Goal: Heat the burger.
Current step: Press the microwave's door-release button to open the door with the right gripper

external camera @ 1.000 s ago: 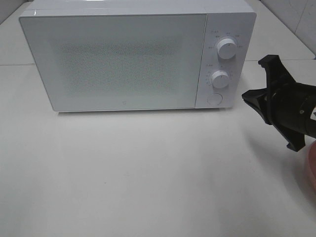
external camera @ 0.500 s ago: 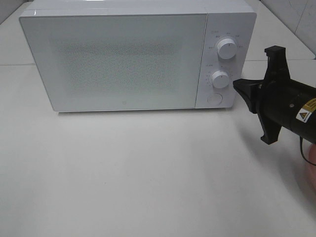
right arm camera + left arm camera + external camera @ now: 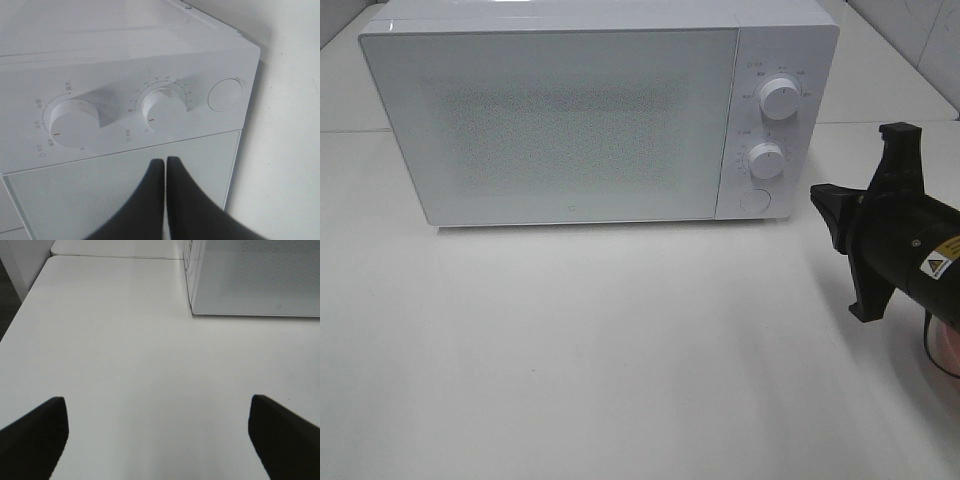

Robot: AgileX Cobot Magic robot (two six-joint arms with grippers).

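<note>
No burger is seen, the microwave [image 3: 570, 120] is shut, heating is judged unstarted; right jaws are pinched together near its round button [image 3: 224, 94], left jaws spread wide.

White tabletop [image 3: 580, 360], even soft light; pale tiled wall [image 3: 932, 35] far right.

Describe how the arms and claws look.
The right claw has two slim, black, tapering fingers; its arm in the high view is a thick black cylinder with a flat crossbar, a yellow-and-white label and a thin cable. The left claw shows only two black fingertips.
</note>
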